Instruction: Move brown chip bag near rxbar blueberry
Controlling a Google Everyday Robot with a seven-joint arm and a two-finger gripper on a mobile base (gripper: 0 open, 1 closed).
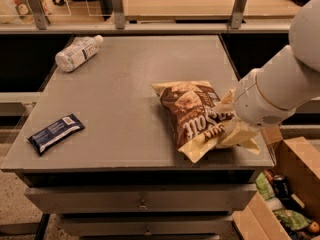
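The brown chip bag lies flat on the right half of the grey table, its cream lower end near the front edge. My gripper is at the bag's right edge, low over the table; its jaws are closing on the bag, and the cream fingers stand on either side of the bag's right side. The white arm reaches in from the right. The rxbar blueberry, a small dark navy bar with a white label patch, lies near the table's front left corner, far from the bag.
A clear plastic bottle with a white label lies at the back left of the table. A cardboard box with assorted items stands on the floor at the lower right. A shelf with metal posts runs behind the table.
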